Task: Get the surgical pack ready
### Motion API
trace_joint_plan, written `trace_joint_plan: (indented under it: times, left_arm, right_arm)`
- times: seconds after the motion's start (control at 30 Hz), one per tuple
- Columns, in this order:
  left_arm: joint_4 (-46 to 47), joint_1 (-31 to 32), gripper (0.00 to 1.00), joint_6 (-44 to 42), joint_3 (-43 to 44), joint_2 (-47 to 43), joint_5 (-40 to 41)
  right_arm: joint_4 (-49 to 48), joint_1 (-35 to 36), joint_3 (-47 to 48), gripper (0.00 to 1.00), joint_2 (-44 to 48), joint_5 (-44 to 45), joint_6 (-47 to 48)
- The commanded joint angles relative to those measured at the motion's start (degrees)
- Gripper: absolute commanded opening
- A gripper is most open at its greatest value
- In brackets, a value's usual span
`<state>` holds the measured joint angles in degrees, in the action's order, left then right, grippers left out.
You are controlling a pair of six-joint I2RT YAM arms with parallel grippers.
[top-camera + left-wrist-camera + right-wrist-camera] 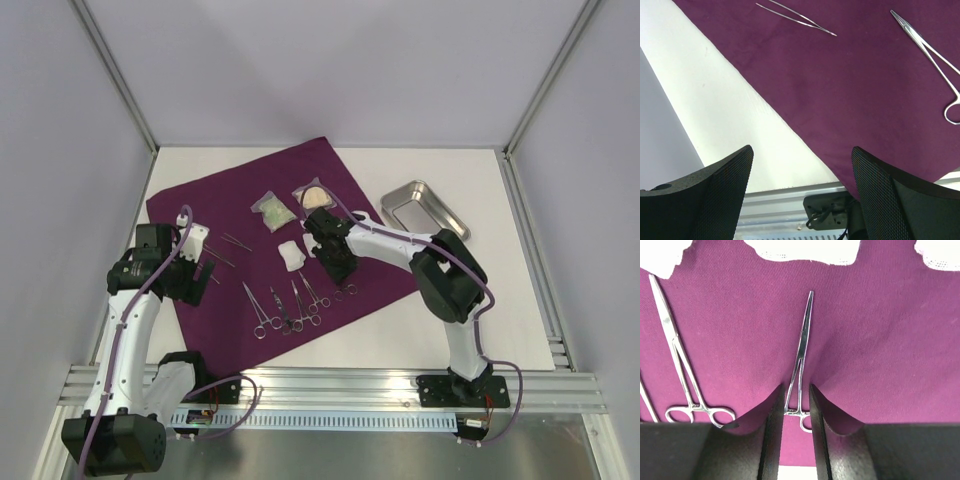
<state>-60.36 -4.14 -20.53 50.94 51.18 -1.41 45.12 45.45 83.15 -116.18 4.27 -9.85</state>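
At the left of the overhead view, the left gripper (203,268) hovered over the left edge of the purple cloth (240,200). Its fingers (715,195) were spread wide with nothing between them. Beneath them were the cloth's border and the white table (715,100). Just right of it, thin tweezers (237,240) lay on the cloth. In the lower middle, a row of ring-handled clamps (285,308) lay side by side. Above them sat a white gauze pad (291,256), with two clear packets (272,211) higher still. Right of the gauze, the right gripper (340,268) was down on the cloth, closing around the shanks of a lone clamp (802,340) just above its rings. The fabric puckered beside each finger. The steel tray (425,210) stood on bare table at the upper right, apart from the cloth.
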Motion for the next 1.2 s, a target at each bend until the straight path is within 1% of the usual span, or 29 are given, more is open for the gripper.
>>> trace_joint_plan:
  times: [0.0,0.23,0.33,0.47,0.5,0.53,0.6,0.63,0.67,1.0,1.17]
  left_arm:
    - [1.21,0.10,0.89,-0.56,0.04,-0.11,0.18]
    - [1.82,0.19,0.89,-0.47,-0.49,-0.03,0.27]
    - [1.74,0.10,0.89,-0.38,-0.49,-0.20,0.53]
    - [1.47,0.10,0.89,-0.56,-0.40,-0.38,0.27]
    - [1.56,0.10,0.89,-0.56,-0.40,-0.38,0.27]
    - [1.47,0.10,0.89,-0.56,-0.40,-0.46,0.27]
    - [1.47,0.10,0.89,-0.56,-0.40,-0.47,0.27]
    - [1.47,0.10,0.89,-0.56,-0.40,-0.55,0.27]
    - [1.47,0.10,0.89,-0.47,-0.23,-0.55,0.27]
    - [1.30,0.10,0.89,-0.56,-0.22,-0.64,0.18]
    - [1.30,0.10,0.89,-0.56,-0.22,-0.47,0.09]
  right_arm:
    - [0.49,-0.10,-0.01,0.29,-1.86,-2.16,0.62]
    - [1.28,-0.19,1.31,0.26,-2.56,-2.51,1.41]
    - [1.90,-0.19,0.52,0.26,-3.96,-0.32,0.71]
    - [1.81,-0.19,-1.33,0.27,-4.76,-0.41,0.18]
    - [1.64,-0.19,-1.85,0.26,-4.67,-0.14,0.18]
    - [1.55,-0.10,-2.20,0.21,-4.50,0.29,0.09]
    - [1.11,-0.19,-2.47,0.14,-3.71,0.91,0.18]
    - [1.02,-0.19,-2.38,0.05,-3.35,1.00,0.44]
    - [0.67,-0.01,-2.38,0.00,-3.00,1.00,0.62]
    - [-1.61,-0.01,-2.38,0.01,3.50,1.71,4.39]
    - [-1.79,-0.19,-2.12,0.01,3.42,-0.05,5.36]
